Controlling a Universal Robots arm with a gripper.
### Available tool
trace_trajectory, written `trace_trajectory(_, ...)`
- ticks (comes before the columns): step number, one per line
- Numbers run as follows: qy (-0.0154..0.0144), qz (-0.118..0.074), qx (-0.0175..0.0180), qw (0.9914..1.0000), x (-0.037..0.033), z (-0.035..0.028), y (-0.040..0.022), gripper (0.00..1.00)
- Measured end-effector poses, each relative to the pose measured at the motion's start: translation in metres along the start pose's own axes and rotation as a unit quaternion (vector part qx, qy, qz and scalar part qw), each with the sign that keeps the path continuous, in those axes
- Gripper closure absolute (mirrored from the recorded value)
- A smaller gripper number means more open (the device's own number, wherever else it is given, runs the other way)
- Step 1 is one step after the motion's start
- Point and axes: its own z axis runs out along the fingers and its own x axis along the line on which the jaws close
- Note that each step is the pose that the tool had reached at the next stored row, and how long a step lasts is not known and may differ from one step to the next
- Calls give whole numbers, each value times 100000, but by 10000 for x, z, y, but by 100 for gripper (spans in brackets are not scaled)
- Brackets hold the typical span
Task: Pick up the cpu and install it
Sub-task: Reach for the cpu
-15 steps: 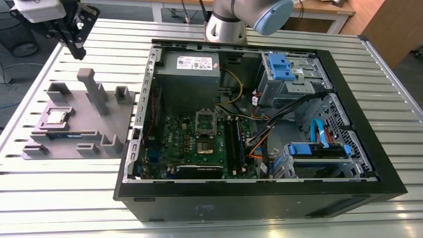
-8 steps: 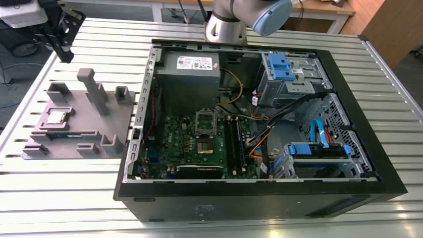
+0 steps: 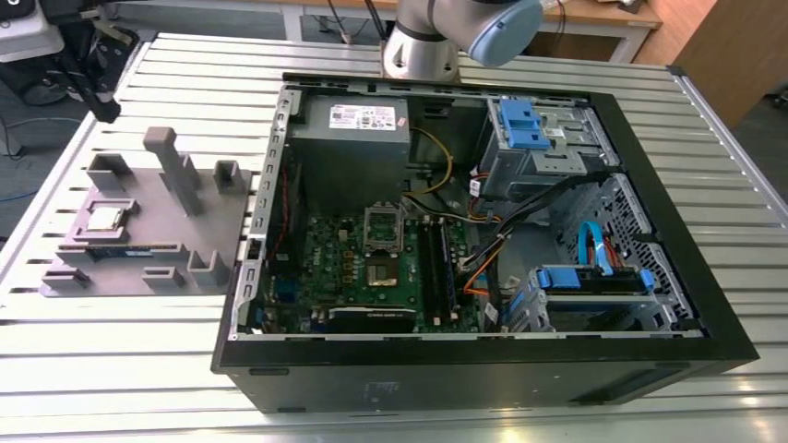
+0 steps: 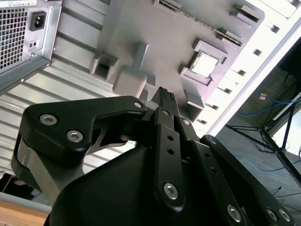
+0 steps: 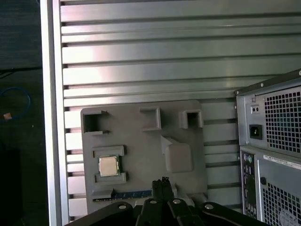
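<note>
Sitting flat in a square recess of the grey holder (image 3: 166,231), on the exterior view's left and well apart from the open computer case (image 3: 493,369), the cpu (image 3: 105,219) is untouched. In both wrist views the gripper (image 5: 162,181) hangs above the holder, near the cpu but off to one side. Its fingers appear pressed together with nothing between them, though the tips show small. Treat the chip as light, stiff and fragile: its metal lid looks slick, and the underside is likely delicate. You would do best to pinch two opposite edges of the thin rim, on the sides the recess walls leave open, keeping it level.
</note>
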Motion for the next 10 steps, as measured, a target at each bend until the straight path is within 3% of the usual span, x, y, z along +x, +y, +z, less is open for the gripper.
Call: trace_trajectory(10, 89, 4, 23, 100000, 222, 135, -35, 89)
